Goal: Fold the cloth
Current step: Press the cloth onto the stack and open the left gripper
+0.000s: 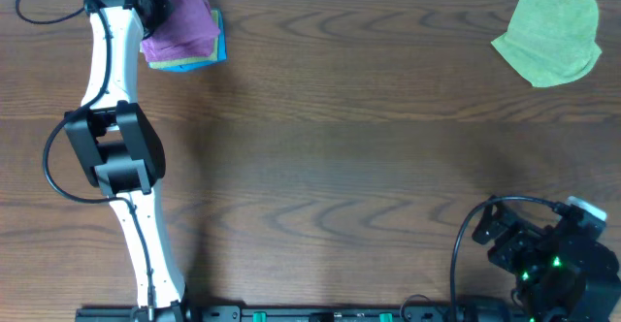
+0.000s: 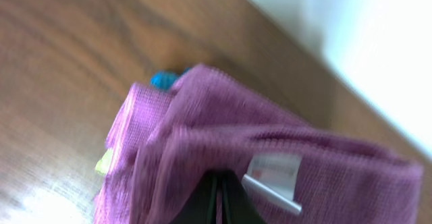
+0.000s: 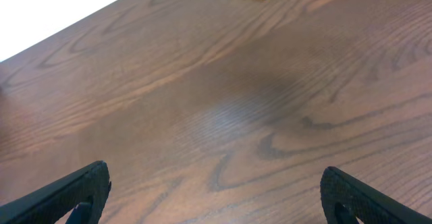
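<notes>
The purple cloth (image 1: 184, 21) is bunched at the far left corner of the table (image 1: 340, 167), laid over a blue cloth (image 1: 215, 55). Its edge beside the white tag (image 2: 273, 170) is pinched by the closed left gripper (image 2: 219, 200). The right gripper (image 3: 216, 190) is held wide open and empty above bare wood by the near right corner. A lime-green cloth (image 1: 548, 36) is seen at the far right corner.

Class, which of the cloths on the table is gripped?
The purple cloth at the far left: the left gripper is shut on it. The blue cloth lies under it; the green cloth lies apart.
</notes>
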Tool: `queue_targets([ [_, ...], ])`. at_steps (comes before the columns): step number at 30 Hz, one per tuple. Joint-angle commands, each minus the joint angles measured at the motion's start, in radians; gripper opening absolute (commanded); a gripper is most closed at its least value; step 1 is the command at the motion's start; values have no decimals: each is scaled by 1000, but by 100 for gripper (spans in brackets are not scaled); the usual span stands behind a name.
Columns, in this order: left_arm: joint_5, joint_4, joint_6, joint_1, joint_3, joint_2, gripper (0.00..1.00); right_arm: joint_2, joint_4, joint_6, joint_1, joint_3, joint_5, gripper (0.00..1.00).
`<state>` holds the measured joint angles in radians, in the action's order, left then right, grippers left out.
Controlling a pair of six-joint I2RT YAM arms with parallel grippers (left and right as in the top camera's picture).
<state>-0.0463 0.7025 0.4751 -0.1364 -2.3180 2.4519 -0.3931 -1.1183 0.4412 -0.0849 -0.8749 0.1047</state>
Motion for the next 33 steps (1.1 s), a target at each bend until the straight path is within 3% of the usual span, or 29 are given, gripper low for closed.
queue_targets([
  [1,-32,-42,5,-3,-14,22,6,2,-1,14,-8,5,3,99],
  [10,-84,-82,23,8,-18,-2,6,2,-1,14,-8,5,3,99],
  [16,-55,-10,26,13,-18,-37,6,2,-1,14,-8,5,3,99],
  [22,-25,120,114,13,-18,-39,6,2,-1,14,-8,5,3,99],
  [33,54,93,116,6,-19,-116,6,2,-1,14,-8,5,3,99],
])
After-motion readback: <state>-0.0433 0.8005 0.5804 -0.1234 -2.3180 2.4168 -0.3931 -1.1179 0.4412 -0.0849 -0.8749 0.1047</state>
